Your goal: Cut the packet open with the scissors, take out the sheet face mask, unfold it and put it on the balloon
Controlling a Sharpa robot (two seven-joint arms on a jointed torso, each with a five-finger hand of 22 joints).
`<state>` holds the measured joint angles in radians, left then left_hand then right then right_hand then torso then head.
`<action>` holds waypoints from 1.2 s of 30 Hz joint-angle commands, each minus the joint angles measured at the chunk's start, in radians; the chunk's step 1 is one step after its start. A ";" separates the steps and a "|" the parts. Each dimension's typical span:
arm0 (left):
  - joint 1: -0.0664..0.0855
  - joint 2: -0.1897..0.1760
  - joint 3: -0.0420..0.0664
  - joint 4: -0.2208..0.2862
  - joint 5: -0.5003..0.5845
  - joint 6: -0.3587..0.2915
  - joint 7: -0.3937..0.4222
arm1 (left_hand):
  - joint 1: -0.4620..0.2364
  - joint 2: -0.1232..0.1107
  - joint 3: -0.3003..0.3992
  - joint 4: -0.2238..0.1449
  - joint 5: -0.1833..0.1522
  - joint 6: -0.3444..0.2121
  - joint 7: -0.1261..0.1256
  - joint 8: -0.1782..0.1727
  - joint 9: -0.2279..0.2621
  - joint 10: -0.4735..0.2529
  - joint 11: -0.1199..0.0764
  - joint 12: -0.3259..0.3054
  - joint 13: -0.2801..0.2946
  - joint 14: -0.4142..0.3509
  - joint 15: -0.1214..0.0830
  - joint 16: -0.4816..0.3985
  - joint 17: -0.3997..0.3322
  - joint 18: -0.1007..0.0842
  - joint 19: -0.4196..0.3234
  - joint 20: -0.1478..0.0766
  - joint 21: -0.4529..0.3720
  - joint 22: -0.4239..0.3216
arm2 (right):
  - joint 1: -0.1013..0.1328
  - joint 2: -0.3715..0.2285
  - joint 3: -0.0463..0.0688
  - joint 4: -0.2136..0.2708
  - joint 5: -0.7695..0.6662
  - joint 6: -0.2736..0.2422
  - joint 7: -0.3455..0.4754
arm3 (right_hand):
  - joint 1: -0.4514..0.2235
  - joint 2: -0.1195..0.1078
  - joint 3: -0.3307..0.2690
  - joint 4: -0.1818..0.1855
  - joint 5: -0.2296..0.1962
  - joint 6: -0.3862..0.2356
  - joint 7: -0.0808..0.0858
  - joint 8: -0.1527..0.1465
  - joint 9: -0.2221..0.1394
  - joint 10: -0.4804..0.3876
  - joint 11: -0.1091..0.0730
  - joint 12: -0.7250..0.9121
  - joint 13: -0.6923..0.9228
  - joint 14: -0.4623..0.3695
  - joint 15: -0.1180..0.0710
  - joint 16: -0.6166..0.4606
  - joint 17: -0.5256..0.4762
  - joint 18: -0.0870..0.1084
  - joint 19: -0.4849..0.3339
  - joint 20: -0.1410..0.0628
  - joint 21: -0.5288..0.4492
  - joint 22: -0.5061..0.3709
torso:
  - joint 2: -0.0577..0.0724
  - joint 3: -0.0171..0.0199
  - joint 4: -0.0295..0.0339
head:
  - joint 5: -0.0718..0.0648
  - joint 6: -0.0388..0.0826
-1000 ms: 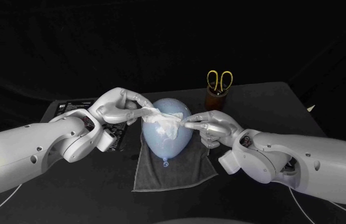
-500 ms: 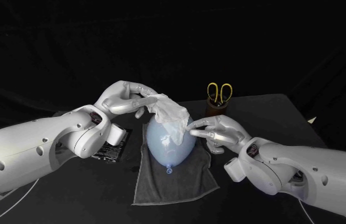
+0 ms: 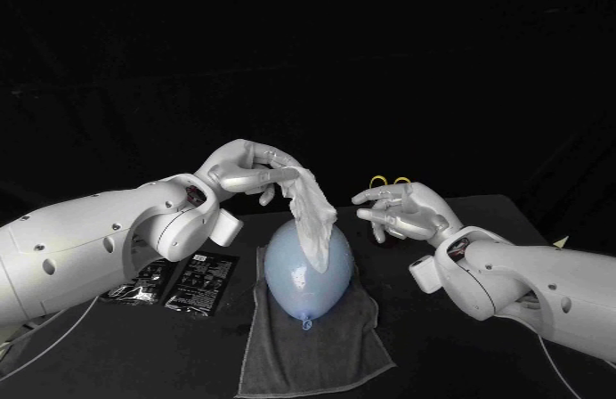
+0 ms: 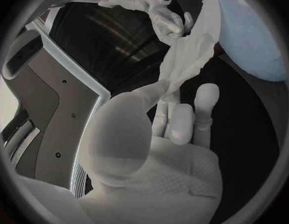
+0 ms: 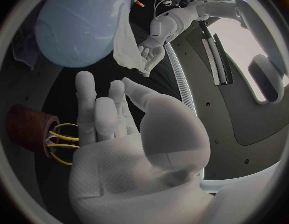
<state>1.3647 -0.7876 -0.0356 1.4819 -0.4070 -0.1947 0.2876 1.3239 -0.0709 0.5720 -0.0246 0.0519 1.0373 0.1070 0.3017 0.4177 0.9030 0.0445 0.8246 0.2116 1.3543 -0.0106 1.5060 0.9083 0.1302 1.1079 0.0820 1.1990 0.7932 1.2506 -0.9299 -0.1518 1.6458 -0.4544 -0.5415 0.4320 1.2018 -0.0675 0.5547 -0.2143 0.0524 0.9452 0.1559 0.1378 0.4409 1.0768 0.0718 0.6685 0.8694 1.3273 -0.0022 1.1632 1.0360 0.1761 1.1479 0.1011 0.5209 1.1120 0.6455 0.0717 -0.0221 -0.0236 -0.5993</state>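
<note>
Left hand (image 3: pixel 253 169) pinches the sheet face mask (image 3: pixel 310 210) up high — it hangs bunched, its lower end touching the balloon (image 3: pixel 308 279), likely so it can drape open. Right hand (image 3: pixel 404 214) hovers beside, fingers spread, holding nothing — ready to tease out a fold.

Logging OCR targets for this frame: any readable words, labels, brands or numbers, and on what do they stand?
No text can be read in these views.
On the black packet nearer the towel: pale print, too small and blurred to read.
On the second black packet, further from it: pale marks, also unreadable.
On the balloon, sheet mask, towel and scissors: no lettering seen.
</note>
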 commanded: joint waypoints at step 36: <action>0.021 0.093 0.002 -0.112 -0.026 0.115 -0.071 | 0.027 -0.004 0.013 -0.003 -0.002 -0.007 0.005 0.021 0.074 0.016 -0.001 -0.014 -0.008 0.012 -0.009 -0.005 0.016 0.010 0.034 -0.004 0.010 0.033 | 0.013 0.139 -0.002 -0.063 -0.207 0.031 -0.272 | -0.099 -0.075 -0.361 0.140 -0.004 -0.066 0.067 -0.053 -0.052 0.004 0.079 -0.539 -0.752 -0.290 0.082 -0.337 -0.428 0.006 -0.055 0.081 -0.309 -0.393 | -0.004 -0.0032 0.0004 | -0.026 -0.018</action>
<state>1.3838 -0.6963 -0.0355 1.3687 -0.4303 -0.0952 0.2141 1.3439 -0.0760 0.5810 -0.0277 0.0496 1.0269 0.1076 0.3191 0.4177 0.9099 0.0447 0.8179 0.2052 1.3615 -0.0177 1.5049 0.9235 0.1303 1.1349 0.0770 1.2035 0.8253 1.2647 -0.7978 -0.1542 1.5858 -0.5962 -0.5195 0.2157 1.1102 -0.1469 0.1995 -0.0753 0.0521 0.8758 0.2215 0.0809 0.3877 1.0762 0.1514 0.1247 0.1185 1.0319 0.0810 0.8224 0.6093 0.1694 1.0866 0.1812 0.2089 0.7210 0.6412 0.0688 -0.0211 -0.0490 -0.6164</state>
